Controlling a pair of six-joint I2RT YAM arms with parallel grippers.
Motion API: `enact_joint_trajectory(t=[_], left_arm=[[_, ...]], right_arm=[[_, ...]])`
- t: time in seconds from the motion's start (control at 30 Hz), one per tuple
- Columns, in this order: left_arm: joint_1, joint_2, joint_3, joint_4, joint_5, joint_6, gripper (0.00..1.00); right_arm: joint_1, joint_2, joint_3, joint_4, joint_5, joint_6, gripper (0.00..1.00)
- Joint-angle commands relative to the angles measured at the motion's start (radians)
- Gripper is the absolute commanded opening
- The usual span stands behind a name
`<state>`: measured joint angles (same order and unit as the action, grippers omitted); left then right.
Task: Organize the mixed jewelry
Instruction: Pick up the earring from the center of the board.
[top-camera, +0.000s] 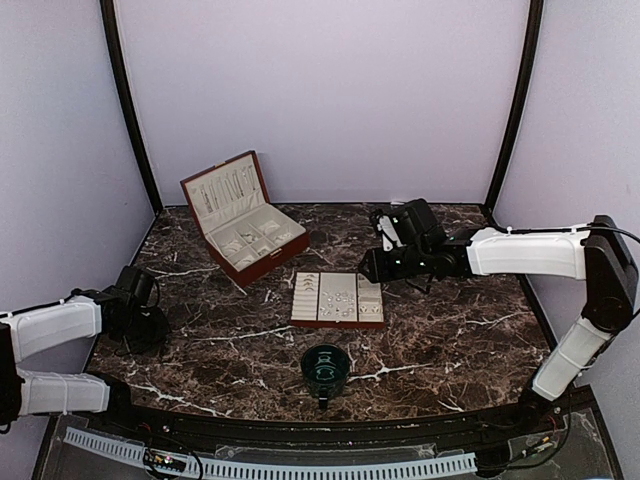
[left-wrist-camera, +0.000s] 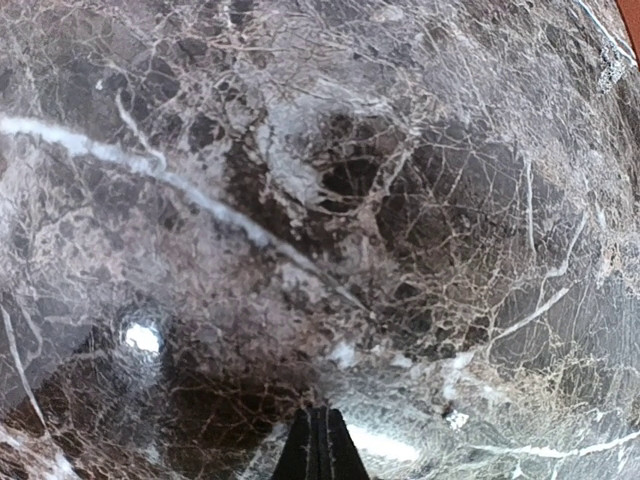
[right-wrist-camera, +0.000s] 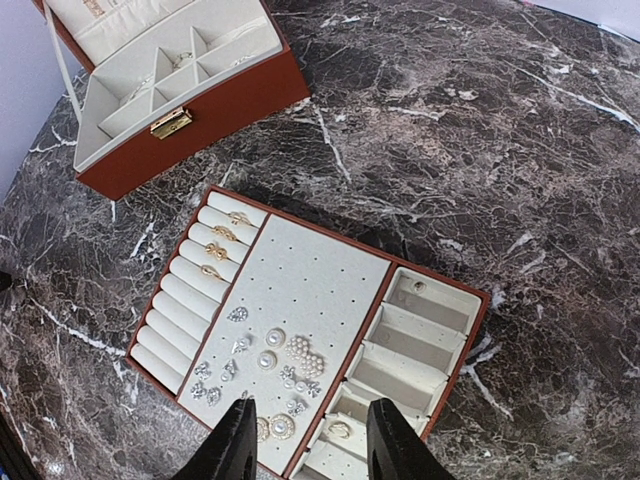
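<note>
Jewelry (right-wrist-camera: 267, 360): on tray (right-wrist-camera: 310, 280) padding, middle and left sections.
Right end effector (right-wrist-camera: 308, 440): jaws apart, empty, over tray's edge.
Left end effector (left-wrist-camera: 320, 445): fingers together, empty, well left of tray, above bench (left-wrist-camera: 400, 200).

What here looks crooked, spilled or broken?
Nothing looks spilled or broken. The open red-brown jewelry box at the back left sits turned at an angle, while the flat red-brown tray with cream padding lies straight. On the tray, the small pearly earrings crowd one end of the pad.
</note>
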<state>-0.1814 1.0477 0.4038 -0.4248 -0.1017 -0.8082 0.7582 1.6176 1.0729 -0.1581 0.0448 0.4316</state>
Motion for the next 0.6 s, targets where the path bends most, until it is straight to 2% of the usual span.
enact_joint_trajectory(t=[0.0,0.2,0.4,0.57], left_arm=[[0.005,-0.022,-0.017,-0.013,0.016,-0.003,0.0],[0.005,-0.087,-0.01,0.024,0.095,0.023,0.0],[0.005,-0.207,-0.013,0.143,0.322,0.067,0.0],[0.001,-0.273,-0.048,0.388,0.61,0.038,0.0]], right_arm=[[-0.005,-0.013,0.011,0.021,0.012,0.004,0.38],[-0.004,-0.035,0.009,0.036,-0.006,0.018,0.38],[-0.004,-0.104,-0.033,0.148,-0.157,0.079,0.38],[0.011,-0.153,-0.108,0.371,-0.351,0.162,0.41]])
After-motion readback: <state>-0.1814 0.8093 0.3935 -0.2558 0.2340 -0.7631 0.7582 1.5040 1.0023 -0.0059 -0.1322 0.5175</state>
